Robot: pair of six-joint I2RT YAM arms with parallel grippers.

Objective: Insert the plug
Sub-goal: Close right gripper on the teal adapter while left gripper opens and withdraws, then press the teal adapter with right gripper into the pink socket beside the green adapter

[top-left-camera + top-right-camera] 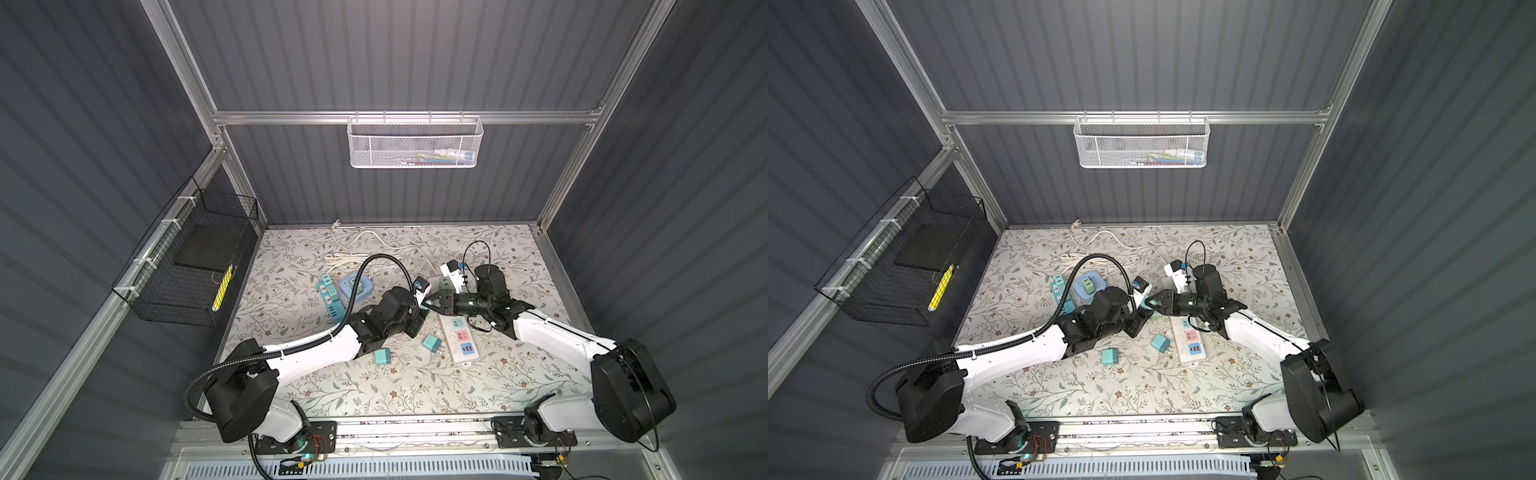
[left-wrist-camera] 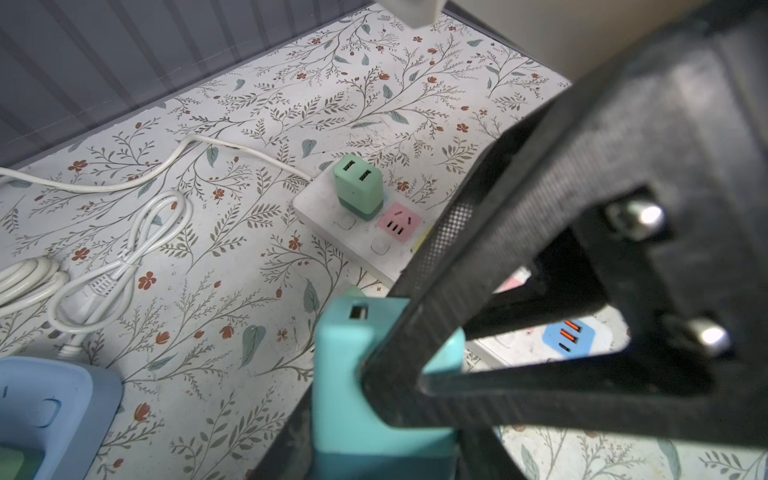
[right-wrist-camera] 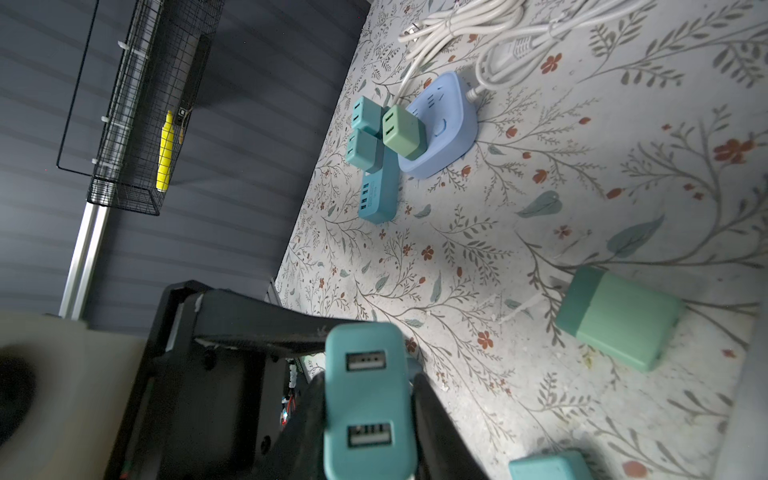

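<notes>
— Where are you in the job?

— Over the floral table, just beside the white power strip, my two arms meet. It looks like a hand-over. My left gripper and my right gripper are both clamped on the teal plug, which hangs between them off the table.

— What next?

— I judge the left must let go while the right holds on. Then I carry the plug to a free outlet, likely the pink socket beside the green charger already seated. There I turn the prongs downward and press straight. I cannot see the prongs from here.
</notes>
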